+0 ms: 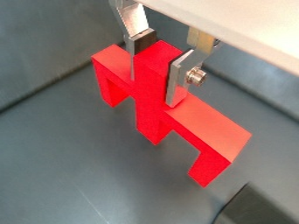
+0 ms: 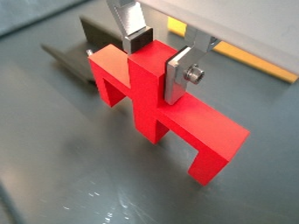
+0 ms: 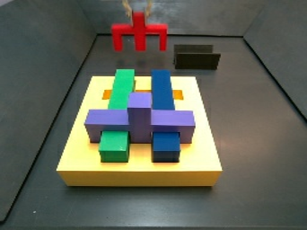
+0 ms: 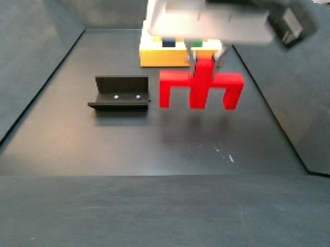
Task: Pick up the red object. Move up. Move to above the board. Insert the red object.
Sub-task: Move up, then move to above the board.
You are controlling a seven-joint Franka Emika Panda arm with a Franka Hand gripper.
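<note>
The red object (image 1: pixel 176 114) is a flat red piece with several prongs. It also shows in the other wrist view (image 2: pixel 176 118) and in both side views (image 3: pixel 140 34) (image 4: pixel 198 87). My gripper (image 1: pixel 160 63) (image 2: pixel 158 61) is shut on its central bar, one silver finger (image 1: pixel 177 77) on each side. In the side views the gripper (image 3: pixel 135 11) (image 4: pixel 203 53) comes down from above the piece. The piece hangs upright, prongs down, clear of the floor. The yellow board (image 3: pixel 78 153) (image 4: pixel 154 58) lies apart from it.
The board carries a green bar (image 3: pixel 118 99), a blue bar (image 3: pixel 163 103) and a purple cross piece (image 3: pixel 138 117) over orange (image 3: pixel 108 92). The dark fixture (image 3: pixel 197 58) (image 4: pixel 120 94) (image 2: pixel 79 54) stands on the floor beside the red object. Grey walls ring the floor.
</note>
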